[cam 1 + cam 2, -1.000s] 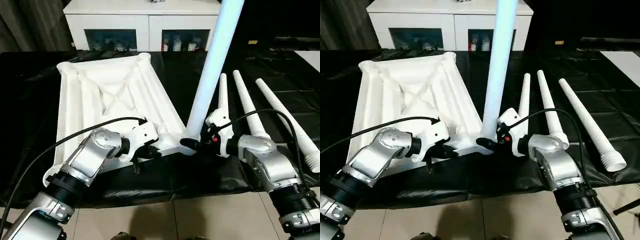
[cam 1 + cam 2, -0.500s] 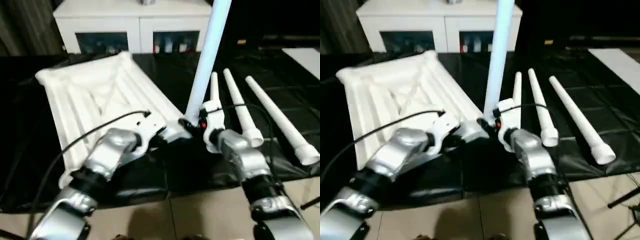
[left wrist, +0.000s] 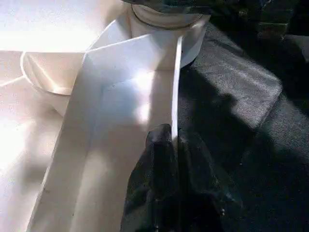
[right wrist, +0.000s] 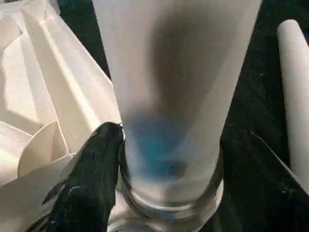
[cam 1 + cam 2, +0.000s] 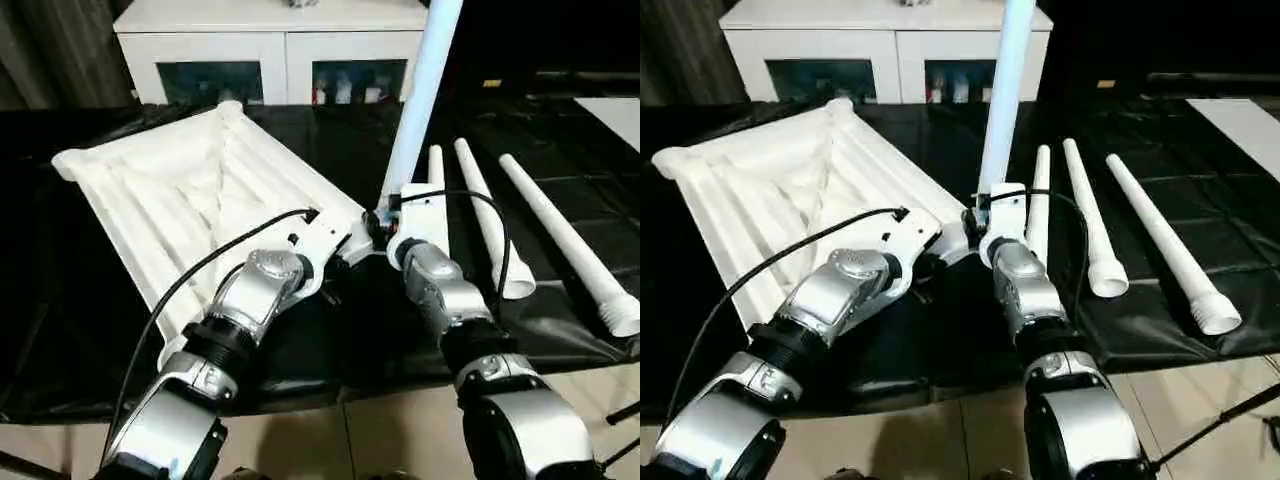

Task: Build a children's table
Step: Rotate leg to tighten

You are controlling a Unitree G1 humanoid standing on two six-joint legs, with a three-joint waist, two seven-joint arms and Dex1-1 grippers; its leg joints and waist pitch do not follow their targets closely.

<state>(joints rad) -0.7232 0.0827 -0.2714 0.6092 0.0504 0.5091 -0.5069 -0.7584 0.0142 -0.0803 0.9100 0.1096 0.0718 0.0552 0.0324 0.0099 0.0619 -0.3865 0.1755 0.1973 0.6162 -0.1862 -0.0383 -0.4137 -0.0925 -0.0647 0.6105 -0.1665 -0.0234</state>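
The children's table top (image 5: 200, 195) lies upside down on the black cover, ribs and X-brace facing up. One white leg (image 5: 415, 110) stands nearly upright in its near right corner socket (image 4: 169, 212). My right gripper (image 5: 383, 226) is shut on this leg's base; one black finger (image 4: 94, 169) presses its side. My left gripper (image 5: 340, 250) is shut on the top's thin rim (image 3: 145, 106) just beside that socket, its fingers (image 3: 161, 159) pinching the edge. Three loose legs (image 5: 436, 195) (image 5: 490, 225) (image 5: 565, 240) lie side by side to the right.
A white cabinet with glass doors (image 5: 270, 40) stands behind the work table. The black cover's front edge (image 5: 300, 395) drops to a tiled floor. A white sheet (image 5: 615, 105) lies at the far right. My left forearm cable arcs over the table top's near side.
Both arms have stretched forward, pushing the socket corner with the upright leg away from me. The table top has turned, its far corners swinging left. The loose legs stayed put.
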